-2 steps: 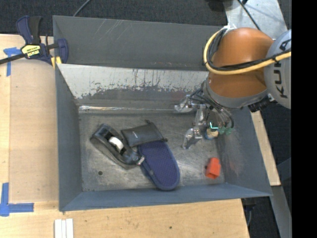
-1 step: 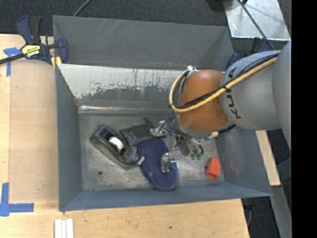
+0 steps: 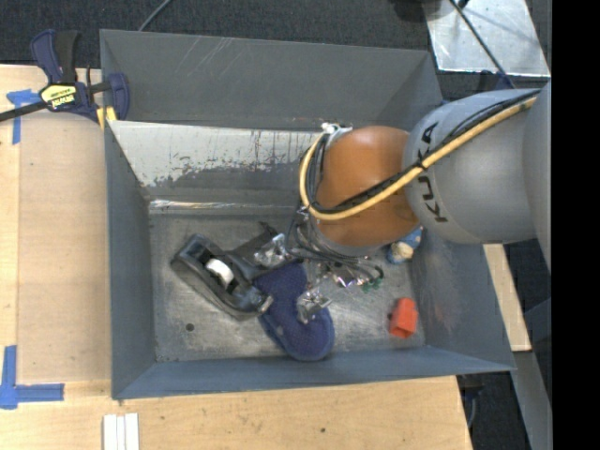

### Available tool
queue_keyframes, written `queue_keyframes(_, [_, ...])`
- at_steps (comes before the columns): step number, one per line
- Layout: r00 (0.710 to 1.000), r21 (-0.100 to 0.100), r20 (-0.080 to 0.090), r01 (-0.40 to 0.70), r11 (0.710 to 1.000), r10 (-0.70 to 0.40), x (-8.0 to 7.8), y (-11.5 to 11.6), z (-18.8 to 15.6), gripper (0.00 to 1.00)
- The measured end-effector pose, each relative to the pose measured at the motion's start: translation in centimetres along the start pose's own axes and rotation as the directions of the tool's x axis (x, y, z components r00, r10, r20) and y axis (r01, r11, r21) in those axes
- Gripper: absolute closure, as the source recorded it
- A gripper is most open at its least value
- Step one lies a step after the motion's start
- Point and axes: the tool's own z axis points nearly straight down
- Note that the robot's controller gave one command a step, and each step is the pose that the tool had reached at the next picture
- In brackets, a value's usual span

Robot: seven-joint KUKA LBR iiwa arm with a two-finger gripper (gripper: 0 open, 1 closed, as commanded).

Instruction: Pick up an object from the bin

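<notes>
**A:** Jaws sit over the dark blue soft thing, front middle of the bin, close to the front wall. We cannot tell whether they are spread or pressed together, because the orange wrist cover and the metal under it get in the way.

**B:** Orientation?

**A:** Long axis runs diagonally. The upper end lies back-left, touching the black tape dispenser. The rounded end points at the front wall, slightly right. We read it as limp, like a sock or pouch.

**B:** Risks?

**A:** Three, as we judge it:
1. It is fabric, so a pinch may catch only a fold, which slips out on the lift.
2. Its upper end lies against the dispenser, so we may drag or snag that.
3. There is small clutter just beside the jaws, a green bit and a pale piece. Either may get nipped instead.

**B:** The orange block?

**A:** Apart to the right, near the corner. We see no concern there.
</notes>
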Motion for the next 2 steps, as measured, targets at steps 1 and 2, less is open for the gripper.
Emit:
queue_keyframes(1, [0.946,-0.006,-0.001,0.324,0.946,-0.324,-0.7,0.6,0.1,0.0])
queue_keyframes(2, [0.688,0.006,0.007,0.725,0.688,-0.725,0.4,1.9,2.4,0.0])
